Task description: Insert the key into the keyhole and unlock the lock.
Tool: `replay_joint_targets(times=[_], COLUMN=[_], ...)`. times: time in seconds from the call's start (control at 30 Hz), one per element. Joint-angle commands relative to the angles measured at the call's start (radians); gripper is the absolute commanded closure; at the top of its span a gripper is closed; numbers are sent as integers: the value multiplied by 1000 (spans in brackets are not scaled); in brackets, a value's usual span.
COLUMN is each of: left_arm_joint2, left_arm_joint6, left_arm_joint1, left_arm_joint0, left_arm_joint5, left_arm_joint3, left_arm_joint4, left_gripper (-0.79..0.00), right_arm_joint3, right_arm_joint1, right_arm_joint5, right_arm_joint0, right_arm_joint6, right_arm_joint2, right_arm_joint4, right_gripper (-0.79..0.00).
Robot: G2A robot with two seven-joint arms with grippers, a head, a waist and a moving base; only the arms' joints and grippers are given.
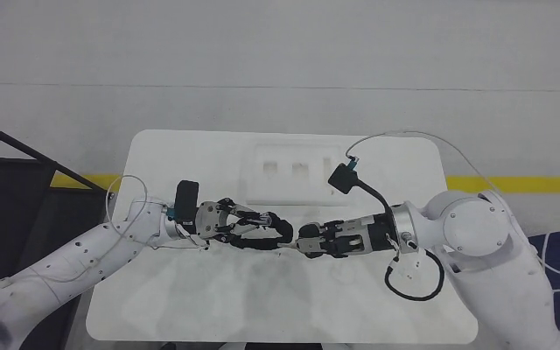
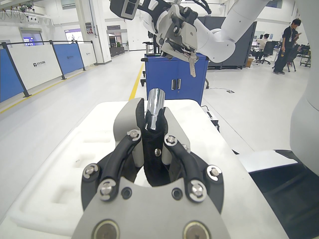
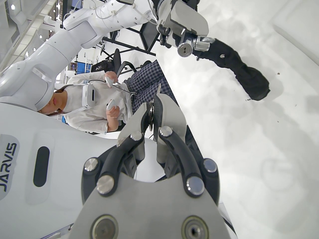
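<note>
Left claw (image 2: 153, 119) is clenched round the lock (image 2: 155, 100), a chrome barrel in a black sleeve, held over the middle of the table (image 1: 175, 297). The right claw (image 3: 152, 108) sits at its 3 o'clock, pinching the key (image 2: 192, 66) by the head, blade free, near the keyhole (image 3: 184, 49) but not in yet. White foam tray (image 1: 262, 175) at 12 o'clock. I'd guess the key's light, stiff and slick, so the flat head is the spot to grip. The chrome looks slippery too, so squeeze firmly.
</note>
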Motion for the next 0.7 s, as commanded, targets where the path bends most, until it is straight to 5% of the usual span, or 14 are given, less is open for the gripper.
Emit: replay_joint_targets(times=[0.0,0.4,0.67], left_arm_joint2=[0,-67,0], left_arm_joint6=[0,14,80], left_arm_joint1=[0,3,19], left_arm_joint0=[0,-19,-80], left_arm_joint5=[0,14,80], left_arm_joint3=[0,19,10], left_arm_joint4=[0,176,281], left_gripper=[0,0,0], right_arm_joint3=[0,-34,-44], right_arm_joint1=[0,17,23], right_arm_joint5=[0,-16,-67], right_arm_joint0=[0,-47,-92], right_arm_joint6=[0,-2,-79], right_arm_joint2=[0,31,40], right_arm_joint4=[0,-34,-78], right_gripper=[0,0,0])
